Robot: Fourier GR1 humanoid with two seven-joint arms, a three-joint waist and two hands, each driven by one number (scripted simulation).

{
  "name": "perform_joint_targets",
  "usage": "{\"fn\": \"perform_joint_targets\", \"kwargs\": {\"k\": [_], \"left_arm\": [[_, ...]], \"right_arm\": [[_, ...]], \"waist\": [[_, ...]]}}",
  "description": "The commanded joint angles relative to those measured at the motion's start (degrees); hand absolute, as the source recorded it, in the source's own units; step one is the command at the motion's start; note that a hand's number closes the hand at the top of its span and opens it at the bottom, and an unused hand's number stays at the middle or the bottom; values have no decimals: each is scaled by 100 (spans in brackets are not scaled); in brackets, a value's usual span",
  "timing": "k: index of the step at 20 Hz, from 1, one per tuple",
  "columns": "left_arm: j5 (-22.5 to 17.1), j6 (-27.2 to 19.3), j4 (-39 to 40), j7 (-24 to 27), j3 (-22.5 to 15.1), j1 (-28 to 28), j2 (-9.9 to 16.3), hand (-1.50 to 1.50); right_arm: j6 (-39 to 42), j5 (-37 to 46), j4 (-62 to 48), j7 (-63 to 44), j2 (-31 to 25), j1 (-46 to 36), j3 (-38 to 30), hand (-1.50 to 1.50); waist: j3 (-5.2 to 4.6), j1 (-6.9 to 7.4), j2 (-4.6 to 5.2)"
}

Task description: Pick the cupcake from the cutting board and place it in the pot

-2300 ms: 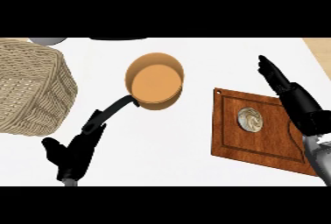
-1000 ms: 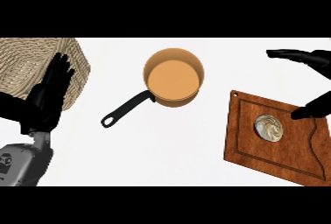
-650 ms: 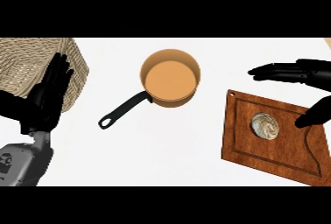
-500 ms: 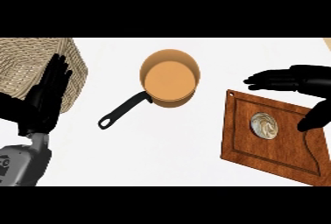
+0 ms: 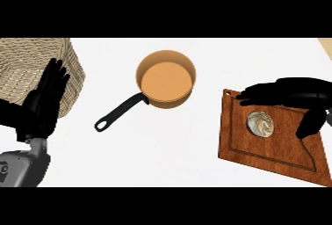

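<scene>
Moved: right hand (image 5: 288,97) has come lower and further left over the board since the earlier frames; left hand has moved from the pot's handle to the basket; pot and board sit as before.
Right hand: black, hangs over the cutting board's far edge; fingers (image 5: 254,93) point left, thumb hangs down on the cupcake's right side; spread and half-bent around the cupcake, gripping nothing; contact with the cupcake cannot be told.
Left hand: (image 5: 40,102) black, flat and upright at the view's left edge, fingers straight and released, in front of the basket; grey forearm below it.
Cupcake: (image 5: 260,123) round from above, pale swirled top in a light wrapper; sits upright on the upper middle of the cutting board, top facing up, no long axis to speak of.
Cutting board: (image 5: 272,154) dark reddish-brown wood, rectangular, groove running inside the rim; lies flat, turned slightly, long axis running left to right.
Pot: (image 5: 166,81) round, orange-tan, smooth; black handle with a hole at the end points to the lower left; lies left of the board, apart from it.
Basket: (image 5: 39,61) woven wicker, beige, at the upper left.
Tabletop: (image 5: 168,154) plain white, smooth; tan strip at the upper right corner.
</scene>
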State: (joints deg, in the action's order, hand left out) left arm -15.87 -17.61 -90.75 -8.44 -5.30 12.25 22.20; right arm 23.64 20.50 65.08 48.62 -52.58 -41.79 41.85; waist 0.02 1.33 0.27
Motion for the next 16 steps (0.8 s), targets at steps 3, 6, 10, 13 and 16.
{"fn": "perform_joint_targets", "kwargs": {"k": [3,6,10,13,16], "left_arm": [[55,117,27,-115,146,73,58,0],[186,59,-321,-79,144,-270,-50,0],[274,-9,-756,-329,49,-502,-124,0],[91,229,-66,-208,467,16,-39,0],[181,225,-166,-337,374,-15,-120,0]], "right_arm": [[235,572,-712,986,146,-28,204,-150],[-139,956,-1016,690,524,31,99,-150],[-320,1102,-1492,858,761,21,34,-150],[-1,1015,-799,566,808,62,0,-150],[13,1275,-1414,612,1154,-204,26,-150]], "waist": [[0,-49,0],[-1,-51,-14],[2,-17,-14],[-5,-135,-31],[-2,-66,-16]]}}
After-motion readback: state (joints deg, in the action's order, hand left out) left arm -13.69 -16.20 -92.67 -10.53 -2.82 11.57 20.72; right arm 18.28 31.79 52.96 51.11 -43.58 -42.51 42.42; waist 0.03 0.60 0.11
